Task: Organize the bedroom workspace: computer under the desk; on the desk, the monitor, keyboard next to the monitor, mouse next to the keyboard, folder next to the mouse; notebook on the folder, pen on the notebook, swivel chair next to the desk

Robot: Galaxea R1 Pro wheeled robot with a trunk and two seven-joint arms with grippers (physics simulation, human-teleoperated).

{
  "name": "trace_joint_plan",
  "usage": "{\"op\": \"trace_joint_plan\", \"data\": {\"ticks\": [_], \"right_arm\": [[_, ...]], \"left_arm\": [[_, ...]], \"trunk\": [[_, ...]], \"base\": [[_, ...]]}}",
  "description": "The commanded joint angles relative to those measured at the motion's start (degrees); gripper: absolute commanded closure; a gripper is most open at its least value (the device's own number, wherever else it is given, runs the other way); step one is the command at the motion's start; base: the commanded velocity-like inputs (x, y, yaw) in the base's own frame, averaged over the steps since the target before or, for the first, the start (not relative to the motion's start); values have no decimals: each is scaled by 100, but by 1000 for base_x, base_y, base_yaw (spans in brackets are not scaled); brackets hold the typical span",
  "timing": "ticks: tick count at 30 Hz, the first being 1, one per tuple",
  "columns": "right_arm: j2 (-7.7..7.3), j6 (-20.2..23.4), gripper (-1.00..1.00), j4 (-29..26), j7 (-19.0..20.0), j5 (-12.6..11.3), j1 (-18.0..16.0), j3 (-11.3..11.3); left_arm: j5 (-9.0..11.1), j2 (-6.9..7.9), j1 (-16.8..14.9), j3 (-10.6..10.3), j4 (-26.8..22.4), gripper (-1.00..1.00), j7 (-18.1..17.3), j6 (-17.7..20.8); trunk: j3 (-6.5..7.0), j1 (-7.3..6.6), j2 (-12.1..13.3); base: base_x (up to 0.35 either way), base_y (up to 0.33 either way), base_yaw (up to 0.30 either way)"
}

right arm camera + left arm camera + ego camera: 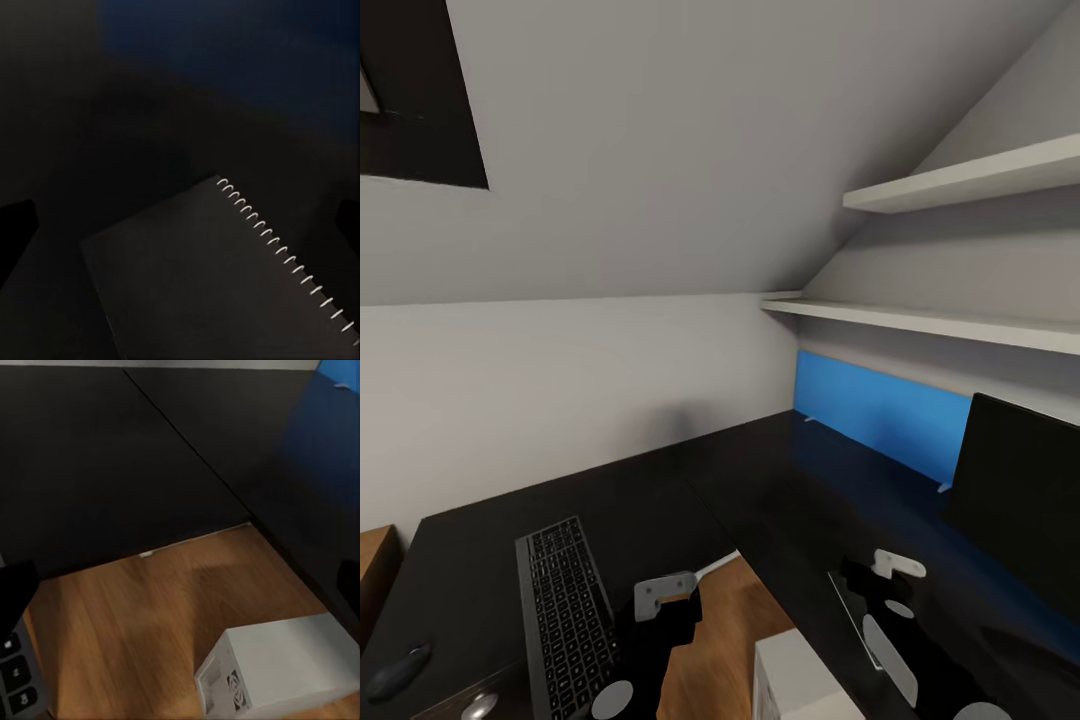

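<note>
Notebook (217, 277) lay flat on the black bench (690, 490), spiral binding along one edge, directly under the right gripper (184, 225); in the head view it sat just in front of the monitor (1020, 520) and the blue back panel (880, 410). Right fingers were apart, dark tips at either edge of the wrist view, nothing between them. Left gripper (180, 585) hung over the gap in the L of the bench, above wood floor (150, 622) and the computer (277, 667); its fingers also apart and empty.

Keyboard (565, 620) lay on the left wing of the bench, mouse (398, 670) just beside its far-left side. Folder, pen and chair: can't place them from these views.

Risks, my read:
- Notebook is thin and flat, so the fingers could skate over the cover or only catch the spiral wire, then drop it.
- Dark notebook on dark bench means poor contrast, easy to misjudge its edge.
- Right arm is close to the monitor; a wide swing could knock it.
- Left arm hangs near the keyboard; drifting could shove it.

Count: one notebook, one monitor, one keyboard, one mouse, one computer, two wall shelves (960, 180).
</note>
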Motion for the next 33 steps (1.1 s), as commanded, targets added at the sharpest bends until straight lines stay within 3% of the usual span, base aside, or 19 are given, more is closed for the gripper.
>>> {"op": "trace_joint_plan", "data": {"ticks": [1, 24, 33], "right_arm": [[-11, -9, -100, 23, -50, -45, -19, 45], [-34, -52, -100, 480, -47, -42, -314, 37], [-34, -52, -100, 555, -47, -43, -368, 32]], "left_arm": [[34, 1, -8, -11, -8, -100, 43, 19], [34, 1, -8, -25, -9, -100, 44, 19], [43, -4, -8, -44, 23, -100, 44, 39]], "trunk": [[-27, 23, -47], [-439, 528, -970], [-439, 528, -970]], "base": [[0, 0, 0], [0, 0, 0], [0, 0, 0]]}}
